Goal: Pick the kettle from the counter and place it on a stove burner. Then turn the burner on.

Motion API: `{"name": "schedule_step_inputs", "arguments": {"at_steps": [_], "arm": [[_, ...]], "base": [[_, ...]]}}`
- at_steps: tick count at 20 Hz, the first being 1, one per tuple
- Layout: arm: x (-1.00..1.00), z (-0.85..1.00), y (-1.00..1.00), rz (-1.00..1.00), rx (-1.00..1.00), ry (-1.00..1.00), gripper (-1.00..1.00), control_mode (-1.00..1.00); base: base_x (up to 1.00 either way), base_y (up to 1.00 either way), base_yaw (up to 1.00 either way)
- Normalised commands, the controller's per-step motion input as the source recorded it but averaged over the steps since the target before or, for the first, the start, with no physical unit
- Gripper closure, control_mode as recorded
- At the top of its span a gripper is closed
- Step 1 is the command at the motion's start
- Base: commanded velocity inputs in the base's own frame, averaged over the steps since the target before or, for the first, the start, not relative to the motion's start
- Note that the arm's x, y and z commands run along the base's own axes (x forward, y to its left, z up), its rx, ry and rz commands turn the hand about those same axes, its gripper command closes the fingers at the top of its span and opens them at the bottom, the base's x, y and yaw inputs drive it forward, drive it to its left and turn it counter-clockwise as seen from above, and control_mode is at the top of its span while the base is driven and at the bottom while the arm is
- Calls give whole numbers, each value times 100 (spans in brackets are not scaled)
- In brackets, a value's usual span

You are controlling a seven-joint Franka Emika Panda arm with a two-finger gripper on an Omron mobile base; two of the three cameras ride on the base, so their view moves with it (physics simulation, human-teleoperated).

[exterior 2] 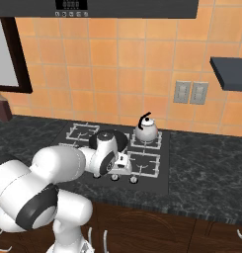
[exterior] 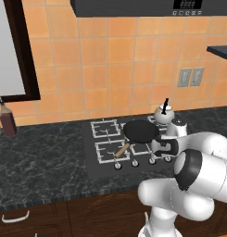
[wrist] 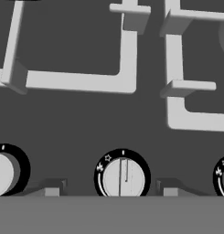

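Kettle (exterior 2: 146, 129) is sitting on the back right stove burner (exterior 2: 148, 140); the gripper (wrist: 109, 192), fingers spread, is straddling a front-edge knob (wrist: 122, 176) and next needs closing and twisting.
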Motion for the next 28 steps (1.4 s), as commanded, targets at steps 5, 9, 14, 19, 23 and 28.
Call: {"name": "schedule_step_inputs", "arguments": {"at_steps": [5,9,14,19,23,28], "arm": [[0,0,0,0,0,0,100,-100],[0,0,0,1,0,-1,100,-100],[0,-1,0,21,-1,-2,100,-100],[0,-13,0,38,-7,-2,100,-100],[0,-21,1,42,-12,-5,100,-100],[0,-24,7,42,-16,-8,100,-100]], "base": [[0,0,0],[0,0,0],[0,0,0],[0,0,0],[0,0,0],[0,0,0]]}}
